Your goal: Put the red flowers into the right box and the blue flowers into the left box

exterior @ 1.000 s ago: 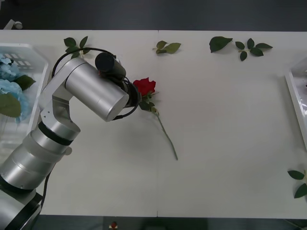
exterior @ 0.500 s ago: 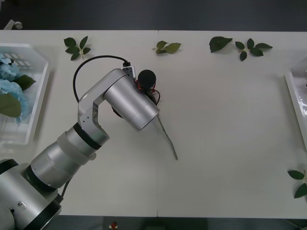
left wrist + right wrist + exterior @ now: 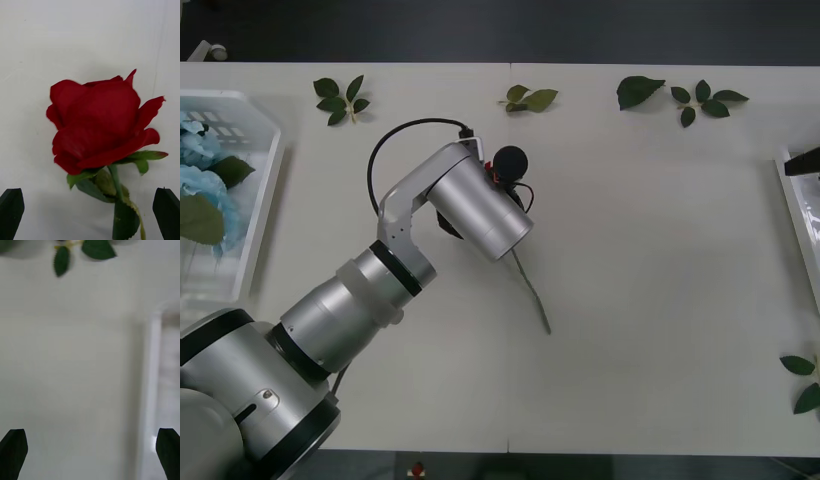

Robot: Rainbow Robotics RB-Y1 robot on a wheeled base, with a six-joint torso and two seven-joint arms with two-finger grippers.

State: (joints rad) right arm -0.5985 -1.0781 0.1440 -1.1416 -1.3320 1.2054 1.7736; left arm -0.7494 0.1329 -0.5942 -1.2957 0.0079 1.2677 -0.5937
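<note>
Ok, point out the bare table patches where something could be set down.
The broadest bare stretch lies between the rose stem and the right box, below the far leaf sprigs. The near strip in front of the stem is free too. It is crowded around the rose, where the open left end effector hovers, and by the left box.

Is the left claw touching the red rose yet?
Apart. In the left wrist view the left claw is open, its two fingertips at the corners with bare table between them and the red rose.
</note>
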